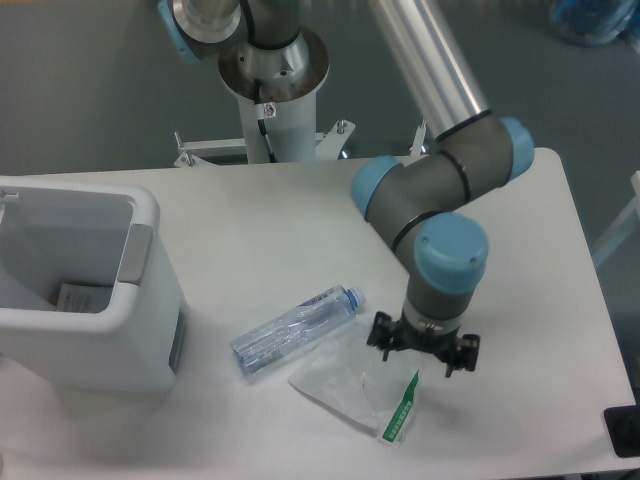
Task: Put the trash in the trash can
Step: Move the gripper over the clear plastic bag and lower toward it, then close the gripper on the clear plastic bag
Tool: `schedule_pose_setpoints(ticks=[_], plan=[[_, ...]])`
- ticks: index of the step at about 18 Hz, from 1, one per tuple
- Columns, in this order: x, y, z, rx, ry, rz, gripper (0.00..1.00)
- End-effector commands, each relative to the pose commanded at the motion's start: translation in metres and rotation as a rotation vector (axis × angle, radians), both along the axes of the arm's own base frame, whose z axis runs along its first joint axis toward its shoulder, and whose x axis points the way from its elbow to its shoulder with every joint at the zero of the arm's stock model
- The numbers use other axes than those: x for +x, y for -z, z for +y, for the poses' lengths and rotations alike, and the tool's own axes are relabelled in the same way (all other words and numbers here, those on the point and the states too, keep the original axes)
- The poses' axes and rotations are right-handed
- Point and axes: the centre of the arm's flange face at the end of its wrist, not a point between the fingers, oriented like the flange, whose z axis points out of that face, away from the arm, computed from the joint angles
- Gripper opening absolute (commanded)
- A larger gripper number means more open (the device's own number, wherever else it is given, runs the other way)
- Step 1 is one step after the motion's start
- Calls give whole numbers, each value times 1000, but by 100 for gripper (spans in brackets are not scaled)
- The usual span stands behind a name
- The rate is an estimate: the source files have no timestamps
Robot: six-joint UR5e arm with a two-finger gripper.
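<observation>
On the table: two pieces of trash lie near the front edge, with the bin off to the left.
Gripper: hangs pointing down over the right part of the bag, its two dark fingers spread apart with nothing between them.
Plastic bag: crumpled and clear, flat on the table, mostly below and to the left of the claw; its upper right corner sits under the fingers, though I cannot tell whether they touch it.
Green strip: along the bag's right edge, just below the claw.
Bottle: clear, lying on its side, blue cap pointing up-right; it is left of the claw, touching or overlapping the bag's upper left edge.
Trash can: white, upright at the left edge, well apart from the claw; something pale lies inside.
</observation>
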Motion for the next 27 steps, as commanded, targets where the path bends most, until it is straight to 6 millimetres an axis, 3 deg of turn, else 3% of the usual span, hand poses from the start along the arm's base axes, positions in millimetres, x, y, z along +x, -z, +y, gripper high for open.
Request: schedule_pose_setpoints(ticks=[2, 3, 15, 18, 19, 20, 24, 25, 27], plan=[[3, 4, 2, -3, -17, -7, 100], [18, 12, 10, -16, -12, -19, 100], [35, 35, 27, -47, -21, -35, 100], [38, 38, 28, -62, -15, -27, 94], [44, 38, 32, -66, -7, -23, 89], [47, 41, 34, -69, -2, -27, 78], [52, 42, 37, -71, 6, -29, 20], [53, 42, 38, -69, 9, -28, 0], [53, 41, 38, -68, 9, -27, 0]])
